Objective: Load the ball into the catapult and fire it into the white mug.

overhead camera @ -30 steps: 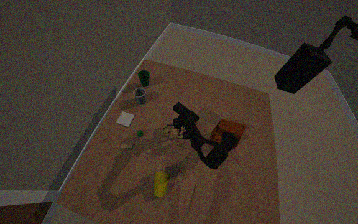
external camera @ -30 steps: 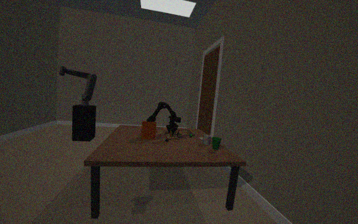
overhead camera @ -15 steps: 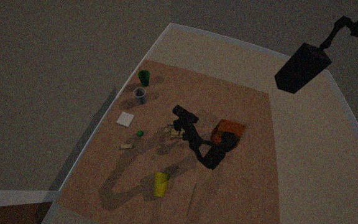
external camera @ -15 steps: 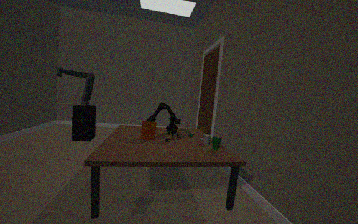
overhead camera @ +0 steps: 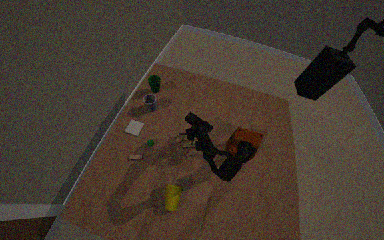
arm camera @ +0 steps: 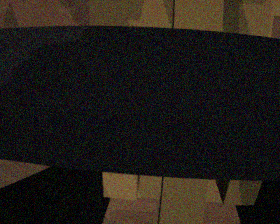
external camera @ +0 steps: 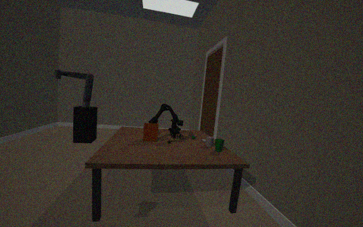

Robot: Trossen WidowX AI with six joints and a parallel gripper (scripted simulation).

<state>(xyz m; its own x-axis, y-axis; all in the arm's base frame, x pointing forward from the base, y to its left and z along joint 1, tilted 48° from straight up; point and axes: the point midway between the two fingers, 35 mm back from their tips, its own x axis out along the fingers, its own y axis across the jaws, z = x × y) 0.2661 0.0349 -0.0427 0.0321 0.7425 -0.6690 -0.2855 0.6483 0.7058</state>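
Note:
The wooden catapult point(overhead camera: 189, 145) point(arm camera: 186, 197) stands mid-table, partly hidden by the arm. Its dark crossbar fills the middle of the wrist view. My gripper point(overhead camera: 193, 141) point(external camera: 174, 135) point(arm camera: 175, 148) points down at the catapult; its black fingers are against both sides of the pale wooden base, shut on it. A small green ball point(overhead camera: 150, 143) point(external camera: 193, 137) lies on the table between the catapult and the white square. The white mug point(overhead camera: 150, 103) point(external camera: 209, 142) stands upright near the table's long edge, and looks grey in the dim light.
A green cup point(overhead camera: 154, 83) point(external camera: 219, 145) stands beside the mug. A white square point(overhead camera: 134, 127) and a tan block point(overhead camera: 135, 157) lie near the same edge. A yellow cylinder point(overhead camera: 173, 198) and an orange box point(overhead camera: 249, 135) point(external camera: 150, 132) flank the arm. A small dark object point(external camera: 169, 142) lies near the catapult.

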